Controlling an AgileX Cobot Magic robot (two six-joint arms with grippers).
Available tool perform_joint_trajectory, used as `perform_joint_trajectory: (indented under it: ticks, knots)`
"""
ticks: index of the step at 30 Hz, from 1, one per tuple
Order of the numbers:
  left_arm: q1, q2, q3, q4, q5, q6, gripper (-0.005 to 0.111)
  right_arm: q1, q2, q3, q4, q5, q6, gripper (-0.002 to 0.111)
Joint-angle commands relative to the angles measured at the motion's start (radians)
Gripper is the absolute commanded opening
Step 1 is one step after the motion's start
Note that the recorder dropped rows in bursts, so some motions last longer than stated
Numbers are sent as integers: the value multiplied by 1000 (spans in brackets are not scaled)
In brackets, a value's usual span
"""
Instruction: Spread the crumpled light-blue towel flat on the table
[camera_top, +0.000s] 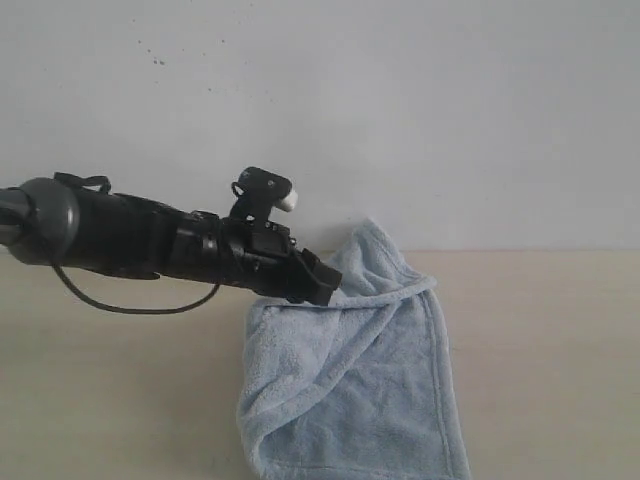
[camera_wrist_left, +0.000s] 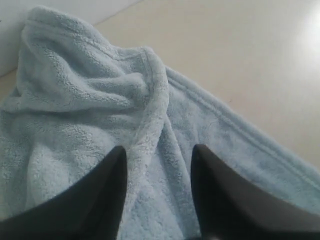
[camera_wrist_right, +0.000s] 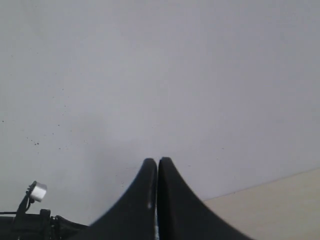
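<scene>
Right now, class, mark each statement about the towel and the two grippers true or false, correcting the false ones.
1. The towel lies flat on the table. False: it is folded and bunched, one corner up against the wall.
2. The left gripper has its jaws apart over a towel fold. True.
3. The right gripper clamps the towel. False: it is shut on nothing, facing the wall.
4. The left arm comes in from the left of the exterior view. True.
</scene>
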Motion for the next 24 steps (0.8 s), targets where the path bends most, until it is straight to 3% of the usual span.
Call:
perform_joint_trajectory:
  ticks: [1,9,14,17,20,24]
  knots:
    - [-10,57,-70,146,-3,6,41,-2,-4,-1,-2,-13,-1,0]
    - [-11,138,-122,243,-29,17,41,-2,-4,-1,-2,-10,-1,0]
    - [-11,177,-122,240,-121,28,40,-2,-4,-1,-2,-10,-1,0]
    - [-11,192,-122,200,-252,-19,24,-2,-4,-1,-2,-10,-1,0]
    - [-11,194,-122,198,-280,-40,4,-2,-4,-1,-2,-10,-1,0]
    - [-11,175,-122,195,-257,-70,4,-2,-4,-1,-2,-10,-1,0]
